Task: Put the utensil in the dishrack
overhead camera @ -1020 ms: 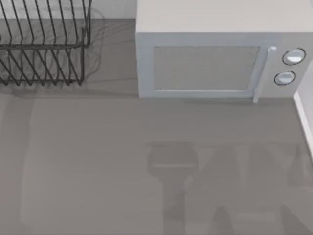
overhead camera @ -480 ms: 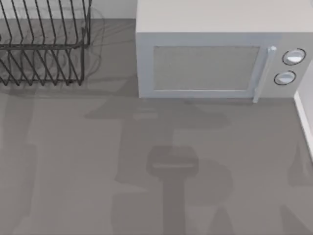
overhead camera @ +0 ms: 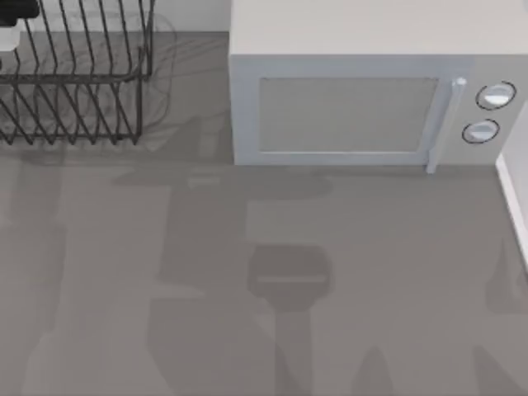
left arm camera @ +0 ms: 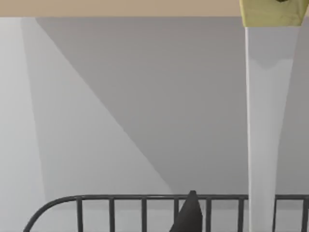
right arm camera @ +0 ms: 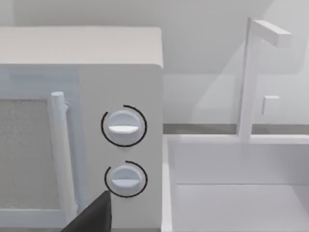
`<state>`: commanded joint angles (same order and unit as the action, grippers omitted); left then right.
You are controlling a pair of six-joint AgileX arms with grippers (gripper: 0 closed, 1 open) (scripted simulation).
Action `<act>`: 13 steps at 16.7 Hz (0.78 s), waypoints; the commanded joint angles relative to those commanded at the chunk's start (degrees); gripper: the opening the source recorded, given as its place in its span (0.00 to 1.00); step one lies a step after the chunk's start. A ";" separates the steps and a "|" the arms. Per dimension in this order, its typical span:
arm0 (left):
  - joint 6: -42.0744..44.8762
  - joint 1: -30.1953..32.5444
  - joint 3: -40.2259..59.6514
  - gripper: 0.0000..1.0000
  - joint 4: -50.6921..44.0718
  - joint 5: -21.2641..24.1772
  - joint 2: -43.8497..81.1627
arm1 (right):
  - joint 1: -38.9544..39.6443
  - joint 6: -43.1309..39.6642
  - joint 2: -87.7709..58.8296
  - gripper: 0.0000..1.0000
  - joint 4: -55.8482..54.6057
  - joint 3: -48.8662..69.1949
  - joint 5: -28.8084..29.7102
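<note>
From above, the left gripper [overhead camera: 11,25] sits at the table's far left corner over the black wire dishrack [overhead camera: 82,91]; whether its fingers are open cannot be told. In its wrist view, the cream-white utensil [left arm camera: 264,125] stands upright above the rack's top rail. A grey microwave [overhead camera: 363,91] with two unlabelled dials stands to the right.

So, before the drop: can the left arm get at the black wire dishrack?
Probably yes: the left gripper hovers over the dishrack's left end in the top view, and nothing stands between them.
</note>
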<state>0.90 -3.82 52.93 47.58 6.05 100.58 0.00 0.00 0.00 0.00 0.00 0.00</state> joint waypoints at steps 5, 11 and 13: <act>0.00 0.00 0.00 0.23 0.00 0.00 0.00 | 0.00 0.00 0.00 1.00 0.00 0.00 0.00; 0.00 0.00 0.00 0.68 0.00 0.00 0.00 | 0.00 0.00 0.00 1.00 0.00 0.00 0.00; 0.00 0.00 0.00 0.83 0.00 0.00 0.00 | 0.00 0.00 0.00 1.00 0.00 0.00 0.00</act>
<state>0.90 -3.82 52.93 47.58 6.05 100.58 0.00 0.00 0.00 0.00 0.00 0.00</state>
